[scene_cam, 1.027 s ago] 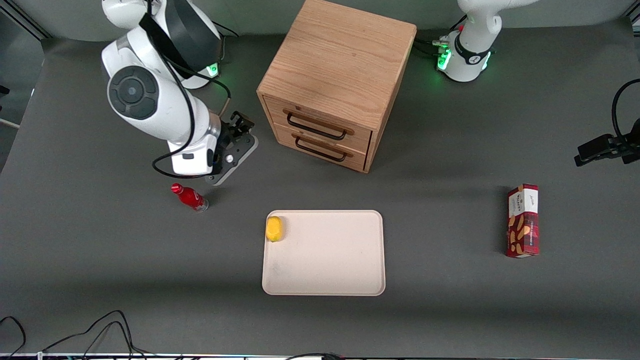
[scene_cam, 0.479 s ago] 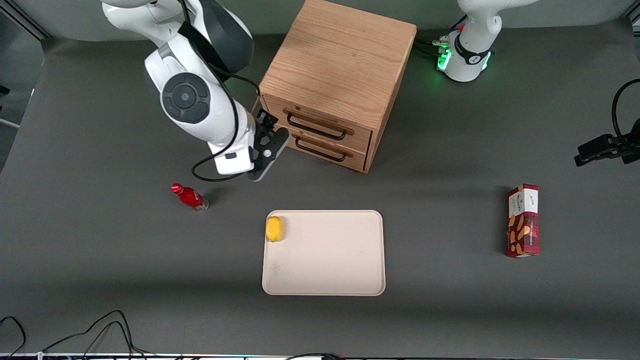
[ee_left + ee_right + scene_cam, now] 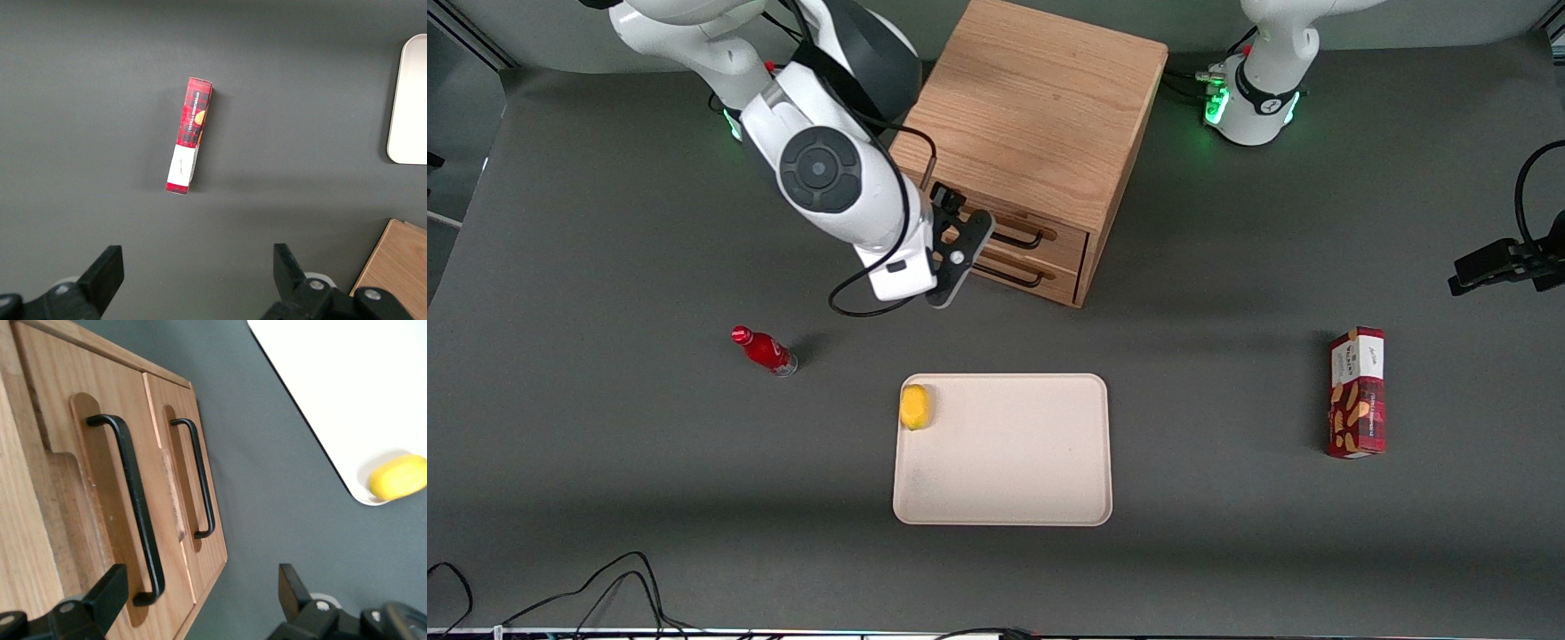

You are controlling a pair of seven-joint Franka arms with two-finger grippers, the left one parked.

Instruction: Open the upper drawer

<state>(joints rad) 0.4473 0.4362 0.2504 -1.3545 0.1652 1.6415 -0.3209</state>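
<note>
1. Right wrist view shows our black two-finger gripper (image 3: 200, 603) spread open, holding nothing, just in front of the light oak upper drawer (image 3: 80, 453), which is fully shut in the oak cabinet (image 3: 1032, 107).
2. We judge the approach unfinished: the thin black wire handle (image 3: 133, 507) is not yet between the fingers.
3. From the front camera, the cream tray (image 3: 1005, 498) lies at six o'clock of the cabinet, so we pull straight out along the drawer's axis.
4. We avoid the matching lower handle (image 3: 197, 480).
</note>
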